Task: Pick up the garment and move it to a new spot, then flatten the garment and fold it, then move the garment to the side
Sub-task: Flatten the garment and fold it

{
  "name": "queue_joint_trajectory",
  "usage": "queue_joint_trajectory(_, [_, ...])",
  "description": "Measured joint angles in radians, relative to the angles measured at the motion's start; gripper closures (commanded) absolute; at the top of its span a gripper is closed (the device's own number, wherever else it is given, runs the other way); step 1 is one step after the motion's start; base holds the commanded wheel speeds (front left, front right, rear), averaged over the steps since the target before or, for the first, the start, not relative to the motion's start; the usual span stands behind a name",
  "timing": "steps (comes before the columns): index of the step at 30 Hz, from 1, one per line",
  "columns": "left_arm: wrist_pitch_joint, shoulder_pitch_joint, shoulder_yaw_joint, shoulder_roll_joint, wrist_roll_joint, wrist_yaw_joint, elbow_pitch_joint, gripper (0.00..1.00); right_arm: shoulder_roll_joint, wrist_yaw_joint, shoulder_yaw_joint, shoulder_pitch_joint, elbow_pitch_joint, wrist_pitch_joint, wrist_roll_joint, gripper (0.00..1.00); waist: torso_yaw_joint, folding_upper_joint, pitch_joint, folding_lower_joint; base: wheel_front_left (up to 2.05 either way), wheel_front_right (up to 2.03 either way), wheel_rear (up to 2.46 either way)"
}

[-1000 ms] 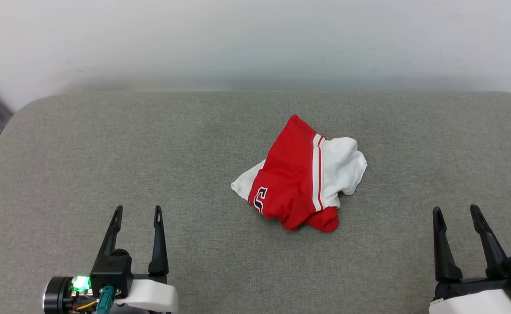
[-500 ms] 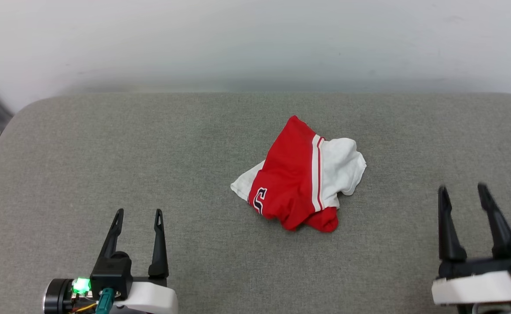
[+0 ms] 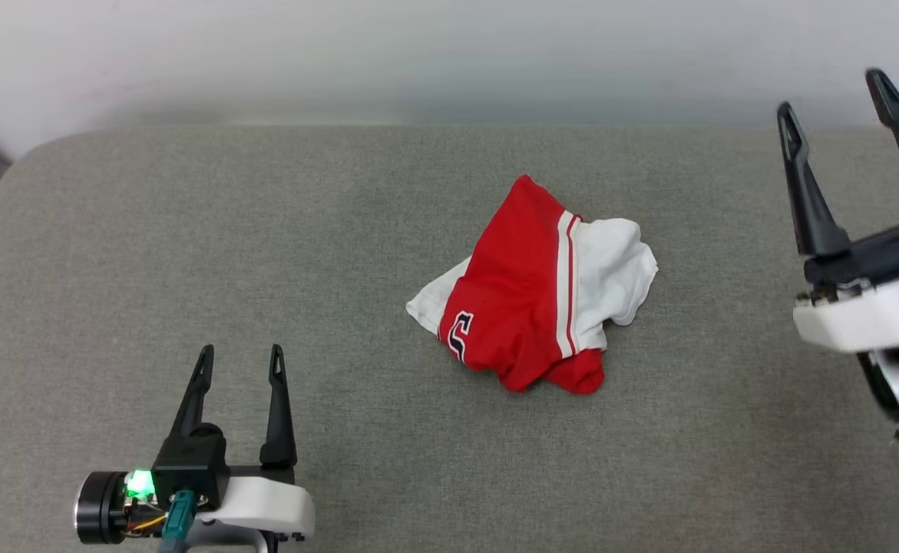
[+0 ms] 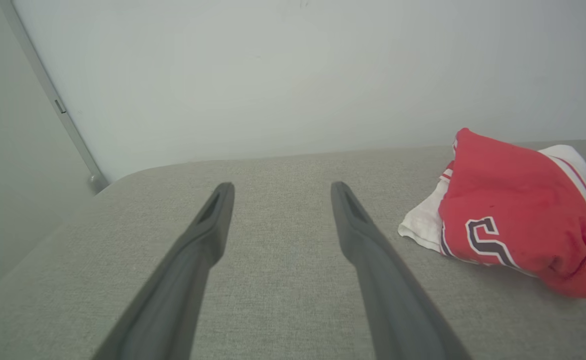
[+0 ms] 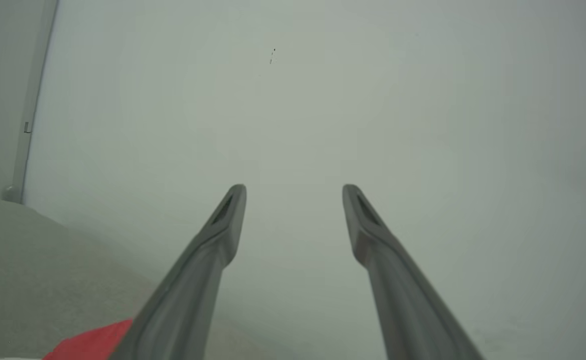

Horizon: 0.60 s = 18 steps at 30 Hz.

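Garment (image 3: 537, 288) crumpled mid-cushion (image 3: 265, 230) — left gripper (image 3: 239, 362) near-left, right gripper (image 3: 833, 92) raised far-right, both spread, empty.

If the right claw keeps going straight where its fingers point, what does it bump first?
Probably the pale wall: the right gripper has its open fingers aimed straight at it, with nothing between. The garment lies below that line, off to one side. How far the wall is, I can't tell.
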Motion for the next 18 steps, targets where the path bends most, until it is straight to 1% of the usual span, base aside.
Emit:
queue_joint_trajectory(2, [0.0, -0.003, 0.001, -0.007, 0.001, -0.003, -0.002, 0.0, -0.058, 0.0, 0.063, -0.061, 0.071, 0.018, 0.034, 0.0, 0.002, 0.0, 0.011, 0.0, 0.0, 0.0, 0.0])
queue_joint_trajectory(4, [0.0, -0.011, 0.002, -0.012, 0.001, -0.003, -0.004, 0.0, -0.113, 0.0, 0.145, -0.132, 0.127, 0.091, 0.087, 0.0, 0.006, 0.0, 0.023, 0.0, 0.0, 0.0, 0.0])
queue_joint_trajectory(7, [0.0, -0.023, 0.006, -0.016, 0.001, -0.005, -0.007, 0.0, -0.188, 0.0, 0.277, -0.238, 0.165, 0.241, 0.212, 0.0, 0.012, 0.0, 0.045, 0.0, 0.0, 0.0, 0.0])
queue_joint_trajectory(9, [0.0, -0.037, 0.006, -0.02, 0.002, -0.006, -0.01, 0.0, -0.238, 0.0, 0.365, -0.301, 0.181, 0.367, 0.312, 0.0, 0.017, 0.0, 0.064, 0.0, 0.0, 0.0, 0.0])
queue_joint_trajectory(14, [0.0, -0.072, 0.004, -0.031, 0.002, -0.011, -0.026, 0.0, -0.364, 0.0, 0.584, -0.434, 0.183, 0.66, 0.54, 0.0, 0.034, 0.0, 0.115, 0.0001, 0.0, 0.0, 0.0])
queue_joint_trajectory(18, [0.0, -0.106, 0.0, -0.037, 0.002, -0.017, -0.035, 0.0, -0.413, 0.0, 0.717, -0.52, 0.185, 0.89, 0.713, 0.0, 0.049, 0.0, 0.164, 0.0001, 0.0, 0.0, 0.0])
